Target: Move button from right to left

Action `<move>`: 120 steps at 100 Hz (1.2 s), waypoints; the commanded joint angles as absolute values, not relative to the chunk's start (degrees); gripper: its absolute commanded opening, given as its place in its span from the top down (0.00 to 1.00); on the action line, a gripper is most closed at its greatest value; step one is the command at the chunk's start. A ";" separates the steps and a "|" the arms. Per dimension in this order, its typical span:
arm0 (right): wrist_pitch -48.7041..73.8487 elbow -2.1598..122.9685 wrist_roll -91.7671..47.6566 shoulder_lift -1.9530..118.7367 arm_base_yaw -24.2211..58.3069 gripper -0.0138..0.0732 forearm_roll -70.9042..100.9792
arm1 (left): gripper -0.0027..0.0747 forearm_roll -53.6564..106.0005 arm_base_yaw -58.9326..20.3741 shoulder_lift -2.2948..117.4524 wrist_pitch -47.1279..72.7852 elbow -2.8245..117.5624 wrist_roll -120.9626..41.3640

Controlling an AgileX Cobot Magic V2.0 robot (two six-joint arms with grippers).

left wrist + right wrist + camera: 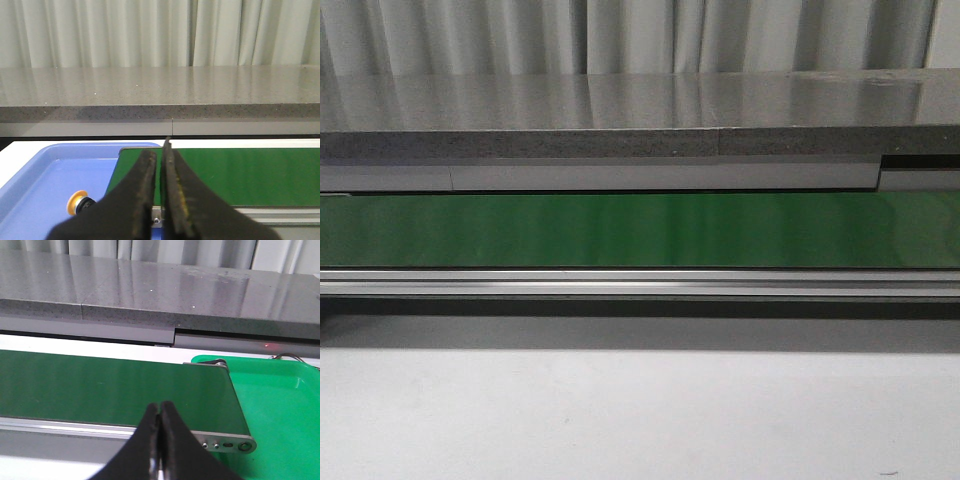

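The button (79, 202), with a yellow-orange cap and a black body, lies on its side in the blue tray (45, 175) in the left wrist view, partly hidden behind my left finger. My left gripper (160, 152) is shut and empty, above the left end of the green conveyor belt (240, 175). My right gripper (159, 410) is shut and empty, over the near rail of the belt (100, 390), left of the green tray (280, 405). No button shows in the green tray or on the belt. Neither gripper shows in the front view.
The conveyor belt (640, 230) runs across the front view with an aluminium rail (640, 283) along its near side. A grey stone counter (620, 110) stands behind it, curtains beyond. White table surface (640, 420) lies in front.
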State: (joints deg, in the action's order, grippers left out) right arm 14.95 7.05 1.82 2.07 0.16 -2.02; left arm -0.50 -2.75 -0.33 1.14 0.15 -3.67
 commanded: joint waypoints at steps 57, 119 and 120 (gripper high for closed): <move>-0.32 -1.69 2.31 -1.48 0.18 0.92 -1.48 | 0.96 0.00 -2.65 -2.35 -3.39 -2.18 -3.02; 0.00 -1.69 2.53 -1.48 0.18 0.92 -1.48 | 0.96 0.00 -2.65 -2.35 -3.39 -2.18 -3.02; 0.00 -1.69 2.53 -1.48 0.18 0.92 -1.48 | 0.96 0.00 -2.65 -2.35 -3.39 -2.18 -3.02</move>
